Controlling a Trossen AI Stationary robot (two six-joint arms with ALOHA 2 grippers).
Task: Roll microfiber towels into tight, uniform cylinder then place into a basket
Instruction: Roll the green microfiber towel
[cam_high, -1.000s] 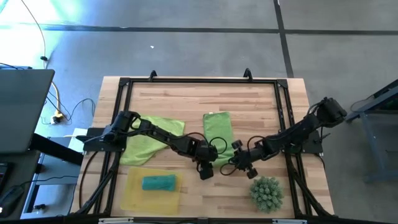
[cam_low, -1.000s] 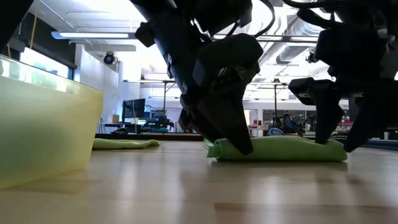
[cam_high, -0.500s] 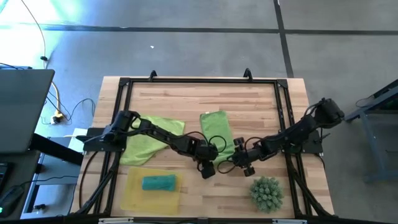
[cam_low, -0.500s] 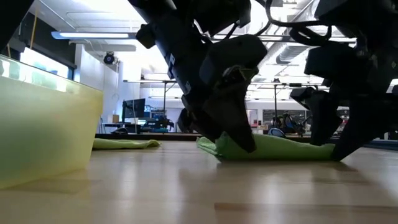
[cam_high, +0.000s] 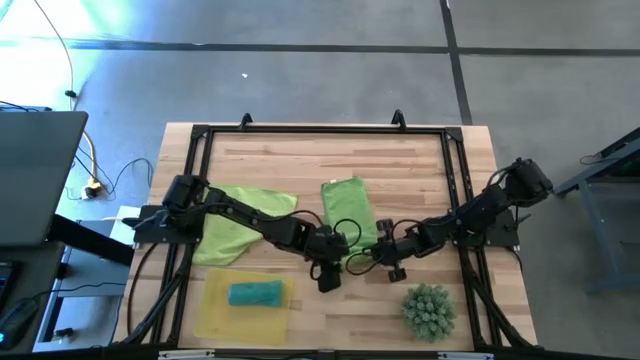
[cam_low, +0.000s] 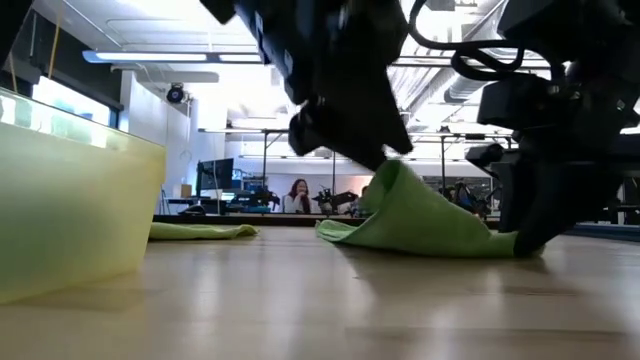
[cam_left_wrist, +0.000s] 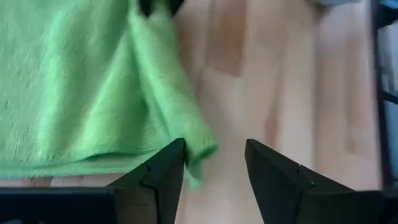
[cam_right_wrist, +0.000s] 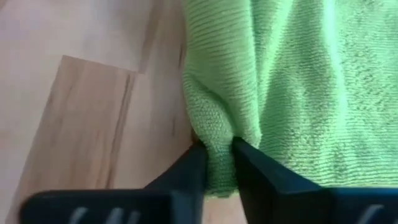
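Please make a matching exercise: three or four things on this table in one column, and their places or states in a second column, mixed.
Things:
1. rolled teal towel
2. folded green microfiber towel
3. spiky green ball plant
4. crumpled green towel

Places or states:
A. one corner pinched by the right gripper
B. loose under the left arm
C. inside the translucent yellow basket
D. alone at the table's near right corner

Pairs: 1-C, 2-A, 3-D, 4-B

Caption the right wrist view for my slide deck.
Right gripper pinching the edge of a green towel on the wooden table.
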